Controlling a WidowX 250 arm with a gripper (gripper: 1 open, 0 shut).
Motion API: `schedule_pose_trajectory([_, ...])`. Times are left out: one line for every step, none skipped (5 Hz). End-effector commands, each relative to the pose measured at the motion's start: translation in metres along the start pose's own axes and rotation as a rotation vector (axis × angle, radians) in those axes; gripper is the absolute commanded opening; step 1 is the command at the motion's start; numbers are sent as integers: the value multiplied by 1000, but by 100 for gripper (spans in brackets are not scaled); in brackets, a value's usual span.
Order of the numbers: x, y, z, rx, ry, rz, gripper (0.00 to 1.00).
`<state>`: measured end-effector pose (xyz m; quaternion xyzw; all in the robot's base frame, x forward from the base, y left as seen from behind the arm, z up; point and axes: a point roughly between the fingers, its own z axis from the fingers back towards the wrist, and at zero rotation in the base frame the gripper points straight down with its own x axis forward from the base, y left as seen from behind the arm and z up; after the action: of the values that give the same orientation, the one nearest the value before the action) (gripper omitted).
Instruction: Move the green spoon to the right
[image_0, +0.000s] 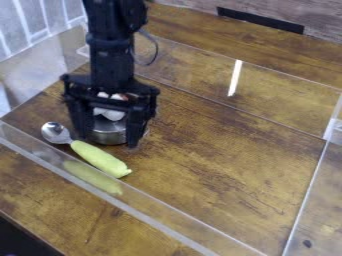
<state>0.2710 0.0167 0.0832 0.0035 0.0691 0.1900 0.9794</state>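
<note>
The green spoon (91, 151) lies on the wooden table near the front left, its thick yellow-green handle pointing right and its shiny round scoop (54, 131) at the left end. My black gripper (107, 128) points straight down just behind the spoon, open, with its two fingers (139, 127) spread wide on either side of the steel bowl. Nothing is held. The fingertips hang close above the table, just short of the spoon's handle.
A round steel bowl (107, 128) with a white object sits between my fingers, partly hidden by them. Clear acrylic walls (174, 225) fence the table at the front, left and right. Bare wood lies to the right of the spoon.
</note>
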Motion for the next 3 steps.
schedule_pose_trajectory([-2,11,4,-66,-67,238,100])
schedule_pose_trajectory([7,13,-5,-123,-75,465,100])
schedule_pose_trajectory([15,13,-13,-164,-80,666,100])
